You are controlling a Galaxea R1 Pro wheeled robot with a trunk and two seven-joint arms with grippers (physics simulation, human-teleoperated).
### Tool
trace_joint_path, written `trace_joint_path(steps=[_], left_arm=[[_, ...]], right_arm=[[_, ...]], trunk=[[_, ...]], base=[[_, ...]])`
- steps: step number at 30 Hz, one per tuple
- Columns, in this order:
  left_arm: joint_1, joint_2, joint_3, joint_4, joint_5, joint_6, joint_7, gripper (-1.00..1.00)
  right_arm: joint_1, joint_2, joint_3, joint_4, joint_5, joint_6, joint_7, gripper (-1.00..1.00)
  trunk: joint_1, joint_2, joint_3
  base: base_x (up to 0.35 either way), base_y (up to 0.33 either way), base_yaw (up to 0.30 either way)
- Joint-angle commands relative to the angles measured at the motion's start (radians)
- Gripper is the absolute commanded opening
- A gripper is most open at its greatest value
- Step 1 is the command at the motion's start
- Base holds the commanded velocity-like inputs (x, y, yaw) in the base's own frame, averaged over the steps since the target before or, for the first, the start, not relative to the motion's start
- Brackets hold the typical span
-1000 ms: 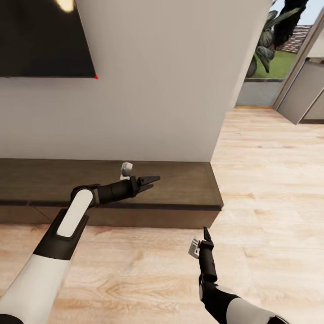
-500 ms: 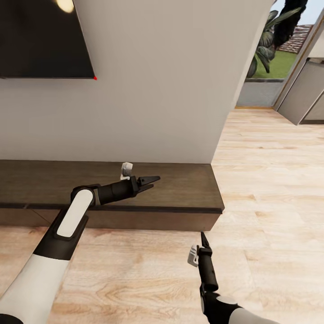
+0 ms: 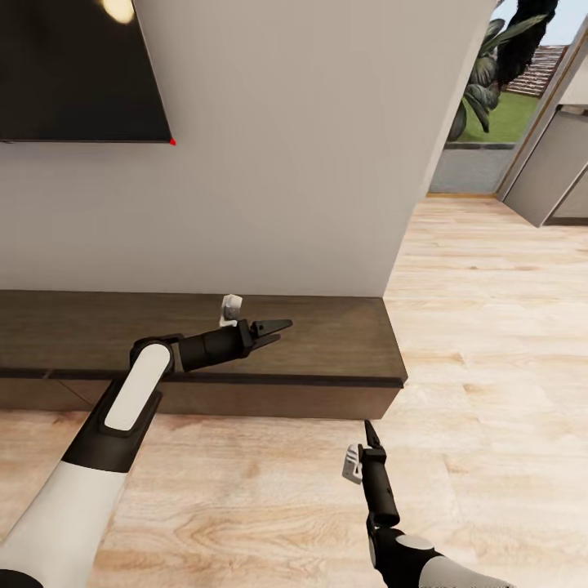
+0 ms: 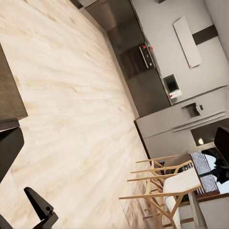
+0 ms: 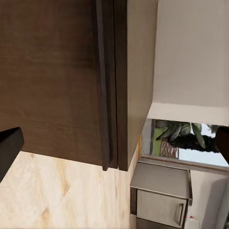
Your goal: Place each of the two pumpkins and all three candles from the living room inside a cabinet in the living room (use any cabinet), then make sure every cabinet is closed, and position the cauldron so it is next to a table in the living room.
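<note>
Head view: over the last second the right arm has drawn back and down a little, so that its gripper [image 3: 371, 431] now points at the front face of the long, low dark-brown wooden cabinet [image 3: 245, 339] from about half past six of the cabinet's right end; in the last half second almost nothing has moved. I judge this as lining up to open a cabinet front, a step that must come before anything can go inside. The left gripper [image 3: 273, 329] hovers over the flat cabinet top near the middle of the view, its jaws wide apart and holding nothing. The right jaws appear edge-on as one thin point; I cannot tell how far apart they stand. The cabinet fronts look closed.

Left wrist view: pale wood floor [image 4: 71, 95], and at three to five o'clock a kitchen with light wooden chairs [image 4: 164, 183].

Right wrist view: the cabinet's dark front and end corner are close ahead, nothing between the jaws.
</note>
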Motion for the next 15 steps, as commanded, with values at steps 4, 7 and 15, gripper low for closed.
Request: trace_joint_path(steps=[4,7,15], left_arm=[[0.001,-0.002,0.000,0.000,0.000,0.000,0.000,1.00],[0.001,-0.003,0.000,0.000,0.000,0.000,0.000,1.00],[0.001,-0.003,0.000,0.000,0.000,0.000,0.000,1.00]], right_arm=[[-0.007,-0.003,-0.001,0.006,-0.001,0.000,0.001,1.00],[-0.009,-0.010,-0.002,0.015,-0.001,0.000,0.001,1.00],[-0.010,-0.010,-0.002,0.018,0.001,0.000,0.002,1.00]], trunk=[[0.000,0.000,0.000],[0.000,0.000,0.000],[0.015,-0.028,-0.013]], base=[[0.000,0.000,0.000],[0.000,0.000,0.000],[0.000,0.000,0.000]])
